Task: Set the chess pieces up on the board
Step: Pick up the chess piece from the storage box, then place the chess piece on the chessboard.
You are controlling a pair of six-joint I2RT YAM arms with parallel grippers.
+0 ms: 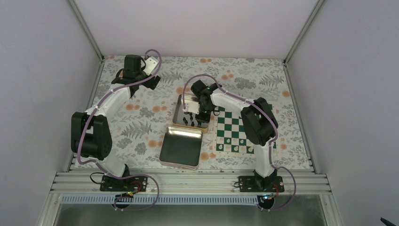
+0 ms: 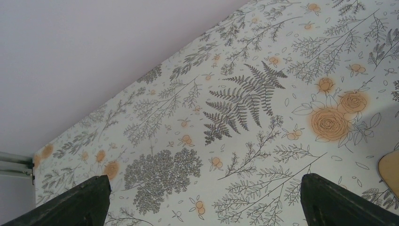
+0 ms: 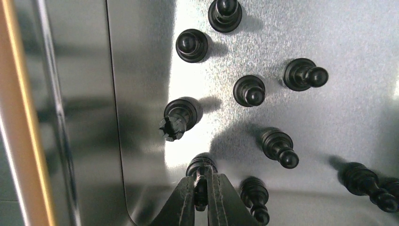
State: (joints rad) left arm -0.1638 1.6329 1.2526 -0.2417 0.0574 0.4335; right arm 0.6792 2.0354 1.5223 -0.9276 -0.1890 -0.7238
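On a floral-patterned table (image 2: 244, 99), the flat green-and-white chessboard (image 1: 229, 134) lies partly hidden under the right arm, just beside a shiny metal tin (image 3: 339, 122) where the right gripper (image 3: 202, 181) pinches one tiny black chess piece (image 3: 201, 164) among others, some cut off, while the left gripper (image 2: 205, 180) hangs wide apart, holding nothing.

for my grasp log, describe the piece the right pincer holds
Find the metal tin beside the board that holds black pieces. Near its rounded corner, the black piece is the only one clamped in the right pincer; its neighbours are untouched.
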